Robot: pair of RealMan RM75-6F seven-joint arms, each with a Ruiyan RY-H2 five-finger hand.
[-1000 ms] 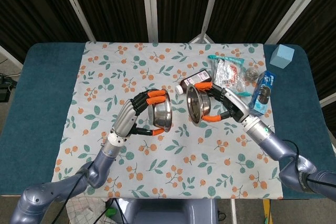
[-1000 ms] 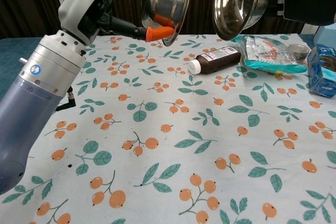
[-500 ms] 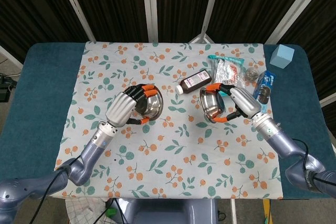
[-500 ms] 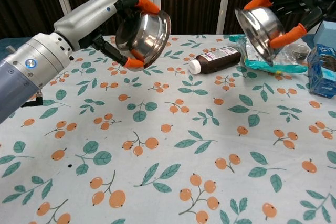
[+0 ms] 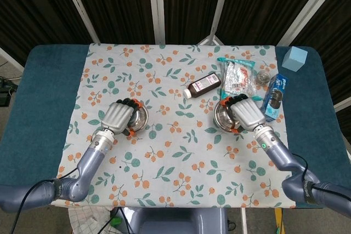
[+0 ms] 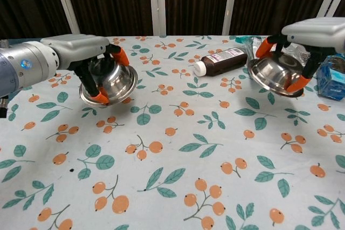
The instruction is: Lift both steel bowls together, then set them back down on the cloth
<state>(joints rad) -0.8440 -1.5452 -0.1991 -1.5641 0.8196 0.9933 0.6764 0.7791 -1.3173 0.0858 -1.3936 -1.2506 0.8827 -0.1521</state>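
My left hand (image 5: 117,117) (image 6: 81,52) grips a steel bowl (image 5: 138,118) (image 6: 111,82) from above, holding it nearly level just over the patterned cloth (image 5: 164,157) (image 6: 178,149) on the left. My right hand (image 5: 248,113) (image 6: 315,28) grips the second steel bowl (image 5: 223,115) (image 6: 274,74) from above, slightly tilted and low over the cloth on the right. Orange fingertips (image 6: 118,56) wrap both rims. Whether either bowl touches the cloth I cannot tell.
A brown bottle (image 5: 202,86) (image 6: 221,61) lies on its side between the bowls, further back. Foil packets (image 5: 237,75), a small jar (image 5: 264,77) and a blue cookie pack (image 5: 275,96) (image 6: 331,74) crowd the right side near my right hand. A light blue block (image 5: 296,58) sits at the far right corner.
Both hands have lowered their bowls from high and tilted on edge to nearly level just above the cloth. The left bowl moved left, the right bowl moved right.
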